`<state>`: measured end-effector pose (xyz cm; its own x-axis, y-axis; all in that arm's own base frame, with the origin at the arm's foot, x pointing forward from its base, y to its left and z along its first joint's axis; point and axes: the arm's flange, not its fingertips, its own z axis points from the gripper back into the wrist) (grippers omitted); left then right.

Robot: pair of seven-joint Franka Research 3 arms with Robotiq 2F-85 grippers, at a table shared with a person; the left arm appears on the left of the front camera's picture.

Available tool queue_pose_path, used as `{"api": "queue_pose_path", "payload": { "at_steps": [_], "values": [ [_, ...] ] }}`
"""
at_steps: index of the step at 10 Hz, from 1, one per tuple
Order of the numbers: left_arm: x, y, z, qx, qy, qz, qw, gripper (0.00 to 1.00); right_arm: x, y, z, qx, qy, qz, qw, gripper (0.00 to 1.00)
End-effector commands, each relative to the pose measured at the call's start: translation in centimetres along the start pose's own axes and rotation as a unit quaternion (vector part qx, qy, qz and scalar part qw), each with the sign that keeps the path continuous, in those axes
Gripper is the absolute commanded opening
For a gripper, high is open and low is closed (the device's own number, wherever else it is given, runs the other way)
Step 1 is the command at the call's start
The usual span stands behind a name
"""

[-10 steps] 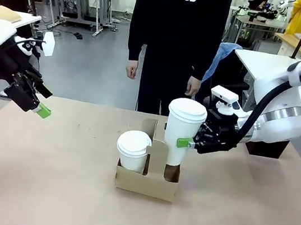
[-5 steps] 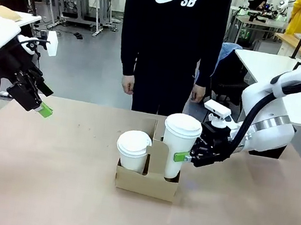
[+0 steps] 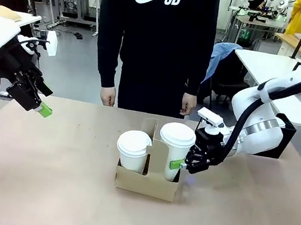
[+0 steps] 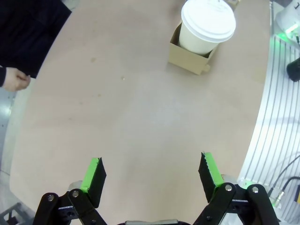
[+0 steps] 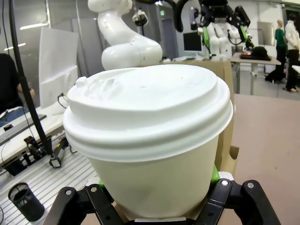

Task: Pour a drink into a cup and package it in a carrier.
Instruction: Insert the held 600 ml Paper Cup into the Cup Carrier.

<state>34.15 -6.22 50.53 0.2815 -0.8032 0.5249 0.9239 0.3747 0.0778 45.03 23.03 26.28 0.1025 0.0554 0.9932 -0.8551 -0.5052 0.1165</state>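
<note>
My right claw [image 3: 180, 163] is clenched around a tall white paper cup with a white plastic lid [image 3: 174, 149], which is being lowered into the right pocket of the small brown cardboard carrier [image 3: 149, 180] near the middle of the tan bench [image 3: 43, 187]. A second lidded white cup [image 3: 133, 149] sits in the left pocket, beside the upright handle tab. My left claw [image 4: 152, 173] hangs released, fingers spread wide, above bare bench well apart from the carrier, and a person in a black sweatshirt [image 3: 155, 40] stands at the far edge.

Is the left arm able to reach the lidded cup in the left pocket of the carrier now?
Probably yes: the left end effector is open, and bare table lies between it and that cup.
</note>
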Motion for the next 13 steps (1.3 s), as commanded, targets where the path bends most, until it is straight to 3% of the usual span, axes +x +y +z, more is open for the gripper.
{"api": "queue_pose_path", "payload": {
  "at_steps": [1,5,6,10,13],
  "values": [
    [0.1,-0.1,0.1,-0.005,-0.007,0.005,1.0,1.0,-1.1,-1.0,0.0,0.016,0.026,0.018,0.999,0.81],
    [0.1,-0.1,0.1,-0.005,-0.007,0.005,1.0,1.0,-2.7,-1.3,0.1,0.019,0.048,0.035,0.998,0.81],
    [0.1,-0.1,0.1,-0.005,-0.007,0.005,1.0,1.0,-2.6,-1.1,0.3,0.021,0.05,0.043,0.998,1.0],
    [0.1,-0.1,0.1,-0.005,-0.007,0.005,1.0,1.0,-0.4,0.3,2.4,0.002,0.057,0.061,0.997,1.0],
    [0.1,-0.1,0.1,-0.005,-0.007,0.005,1.0,1.0,2.0,1.6,6.2,-0.042,0.1,0.051,0.993,1.0]
  ]
}}
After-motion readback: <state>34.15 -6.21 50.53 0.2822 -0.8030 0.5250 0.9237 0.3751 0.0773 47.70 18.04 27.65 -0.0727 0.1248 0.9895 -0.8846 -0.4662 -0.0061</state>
